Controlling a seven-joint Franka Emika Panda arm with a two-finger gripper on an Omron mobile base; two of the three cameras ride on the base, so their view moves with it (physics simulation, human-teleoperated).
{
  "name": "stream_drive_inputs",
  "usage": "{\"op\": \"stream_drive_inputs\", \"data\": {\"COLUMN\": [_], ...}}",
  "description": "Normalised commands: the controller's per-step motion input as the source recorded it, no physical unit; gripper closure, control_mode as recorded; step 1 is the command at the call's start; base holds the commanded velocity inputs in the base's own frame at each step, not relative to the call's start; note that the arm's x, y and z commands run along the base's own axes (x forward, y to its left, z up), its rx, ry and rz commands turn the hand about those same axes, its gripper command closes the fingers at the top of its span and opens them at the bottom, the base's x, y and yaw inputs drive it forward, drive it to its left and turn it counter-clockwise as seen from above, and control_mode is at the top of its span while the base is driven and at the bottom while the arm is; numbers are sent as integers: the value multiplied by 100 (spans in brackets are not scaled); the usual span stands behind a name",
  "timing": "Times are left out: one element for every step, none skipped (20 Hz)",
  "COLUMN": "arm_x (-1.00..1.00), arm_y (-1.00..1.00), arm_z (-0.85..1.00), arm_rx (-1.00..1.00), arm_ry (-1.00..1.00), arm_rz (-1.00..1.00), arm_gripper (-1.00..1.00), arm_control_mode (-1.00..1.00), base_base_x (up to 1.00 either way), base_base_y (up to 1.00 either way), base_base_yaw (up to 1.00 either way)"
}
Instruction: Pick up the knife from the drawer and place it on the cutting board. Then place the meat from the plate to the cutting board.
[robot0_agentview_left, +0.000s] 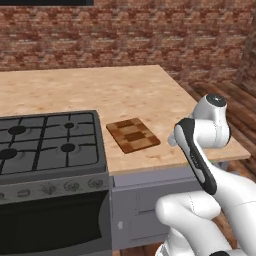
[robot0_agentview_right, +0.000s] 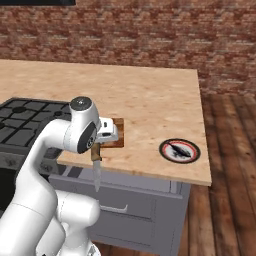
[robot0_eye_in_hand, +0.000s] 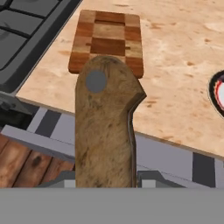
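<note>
Well, from the left base view the cutting board (robot0_agentview_left: 133, 135) lies flat on the wooden desk (robot0_agentview_left: 120, 90), just beside the right edge of the stove (robot0_agentview_left: 47, 145) and near the desk's front edge. The white arm (robot0_agentview_left: 205, 165) rises from the lower right and bends over the desk's front corner, hiding whatever its hand carries. Below the desk edge sits the grey drawer (robot0_agentview_left: 150, 177) front.

From the right base view the gripper (robot0_agentview_right: 100, 142) hangs just in front of the desk's front edge, closed on the knife (robot0_agentview_right: 96, 167) by its brown handle, with the thin grey blade pointing straight down in front of the drawer (robot0_agentview_right: 130, 192). The cutting board (robot0_agentview_right: 118, 132) is partly hidden behind the hand, only its right end showing. Well apart to the right, near the desk's front right corner, the plate (robot0_agentview_right: 180, 150) rests on the desk with the dark meat (robot0_agentview_right: 179, 149) lying on it. A brick wall (robot0_agentview_right: 140, 35) runs behind everything.

From the hand view the knife's wooden handle (robot0_eye_in_hand: 105, 127) stands large in the middle, its rivet visible, clamped between the fingertips at the bottom. Beyond it lies the cutting board (robot0_eye_in_hand: 109, 33) on the desk, the stove (robot0_eye_in_hand: 26, 30) to its left, and a sliver of the plate (robot0_eye_in_hand: 218, 94) at the right edge.
</note>
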Motion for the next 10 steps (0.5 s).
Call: {"op": "stream_drive_inputs", "data": {"arm_x": [0, 0, 0, 0, 0, 0, 0, 0, 0, 0], "arm_y": [0, 0, 0, 0, 0, 0, 0, 0, 0, 0], "arm_z": [0, 0, 0, 0, 0, 0, 0, 0, 0, 0], "arm_rx": [0, 0, 0, 0, 0, 0, 0, 0, 0, 0], "arm_ry": [0, 0, 0, 0, 0, 0, 0, 0, 0, 0], "arm_rz": [0, 0, 0, 0, 0, 0, 0, 0, 0, 0], "arm_gripper": [100, 100, 100, 100, 100, 100, 100, 100, 100, 100], "arm_control_mode": [100, 100, 100, 100, 100, 100, 100, 100, 100, 100], "base_base_x": [26, 23, 26, 19, 11, 1, 1, 1, 11, 21], "base_base_y": [-2, -9, -20, -25, -27, -34, -41, -44, -44, -41], "base_base_yaw": [8, 9, 9, 8, 7, 6, 6, 6, 6, 5]}}
